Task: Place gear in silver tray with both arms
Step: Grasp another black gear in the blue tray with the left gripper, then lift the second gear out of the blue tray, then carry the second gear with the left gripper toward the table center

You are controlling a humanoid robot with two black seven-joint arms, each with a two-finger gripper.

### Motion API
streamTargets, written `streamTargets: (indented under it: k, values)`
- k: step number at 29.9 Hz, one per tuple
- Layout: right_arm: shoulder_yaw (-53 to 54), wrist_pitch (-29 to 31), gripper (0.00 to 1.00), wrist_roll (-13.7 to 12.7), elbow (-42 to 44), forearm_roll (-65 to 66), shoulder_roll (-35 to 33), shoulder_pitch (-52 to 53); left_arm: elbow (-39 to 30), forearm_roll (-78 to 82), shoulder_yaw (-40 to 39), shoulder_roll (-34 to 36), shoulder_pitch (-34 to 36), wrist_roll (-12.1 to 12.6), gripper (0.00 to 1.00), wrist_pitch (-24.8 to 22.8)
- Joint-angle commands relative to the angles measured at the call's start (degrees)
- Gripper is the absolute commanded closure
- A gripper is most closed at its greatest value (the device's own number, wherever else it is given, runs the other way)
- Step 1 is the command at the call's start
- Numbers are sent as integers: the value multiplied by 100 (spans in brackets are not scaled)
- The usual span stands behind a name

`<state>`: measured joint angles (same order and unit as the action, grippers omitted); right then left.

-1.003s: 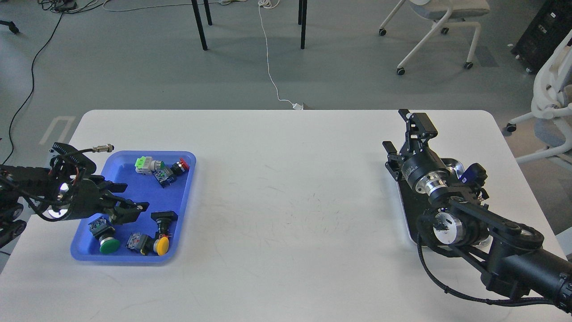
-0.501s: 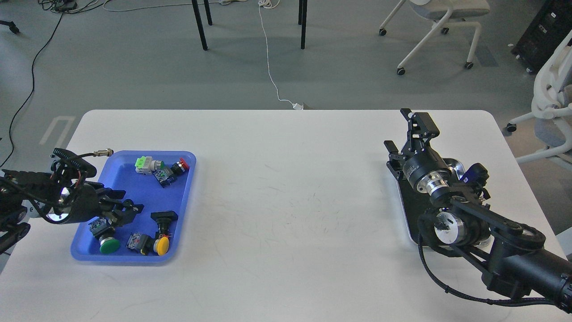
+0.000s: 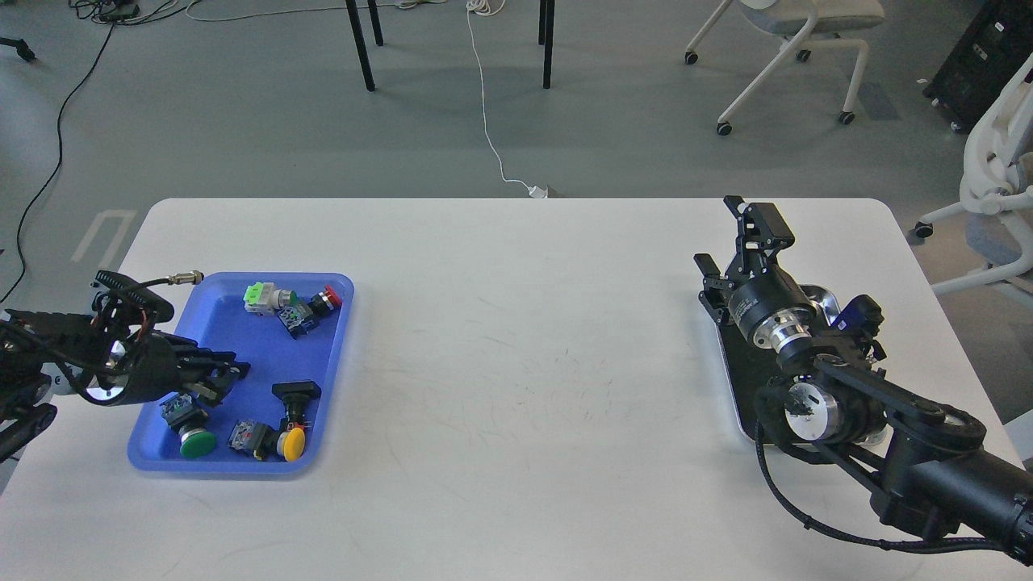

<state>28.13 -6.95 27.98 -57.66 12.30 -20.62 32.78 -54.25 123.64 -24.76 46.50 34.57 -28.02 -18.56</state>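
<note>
The silver tray lies at the table's right side, mostly hidden under my right arm; only its dark floor and a piece of shiny rim show. My right gripper is open and empty, hovering over the tray's far left corner. My left gripper hovers over the left middle of the blue tray, its fingers a narrow gap apart with nothing between them. Push-button parts lie in the blue tray: a green-white one, a red one, a green one and a yellow one. I see no toothed gear.
The white table spans the view between the two trays. A metal cable plug sticks out above my left wrist. Office chairs and table legs stand on the floor beyond the far edge.
My left gripper has drawn back to the left over the blue tray and its fingers have come closer together. The parts in the tray have not moved. The right arm has hardly moved.
</note>
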Motion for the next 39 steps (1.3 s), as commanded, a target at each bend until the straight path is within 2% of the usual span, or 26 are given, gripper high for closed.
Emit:
streamTargets:
  k: [1, 5, 10, 15, 17, 19, 21, 26, 32, 36, 39]
  values:
    - [0, 0, 1, 2, 1, 0, 5, 0, -24, -15, -12, 9, 50, 2, 89, 37]
    - [0, 0, 1, 2, 1, 0, 5, 0, -199, -16, -20, 9, 331, 2, 89, 37]
    - [52, 9, 1, 2, 9, 0, -4, 0, -1068, -33, -12, 131, 928, 2, 88, -42]
    - [123, 27, 1, 2, 18, -17, -13, 9, -2105, 2, -12, 185, 1473, 2, 88, -489]
    - [175, 44, 1, 2, 44, -35, -13, 0, -2300, 116, -12, -51, 1693, 2, 87, -735]
    - [193, 192, 1, 2, 53, -157, -56, 0, -2309, 136, 6, -595, 1921, 2, 87, -944]
    - [211, 464, 1, 2, 62, -324, -196, -9, -2266, 136, 180, -983, 2149, 2, 87, -944]
    - [228, 1115, 1, 2, 194, -694, -504, -184, -1906, 136, 1234, -2028, 2905, 2, 87, -944]
    - [237, 2152, 1, 2, 176, -703, -961, -501, -1387, 136, 1623, -2926, 3074, 2, 87, -944]
    - [237, 2250, 1, 2, 168, -703, -1094, -554, -1053, 136, 1658, -3400, 3039, 2, 86, -944]
    - [237, 2250, 1, 2, 150, -703, -1085, -624, -991, 136, 2000, -3761, 3056, 2, 86, -944]
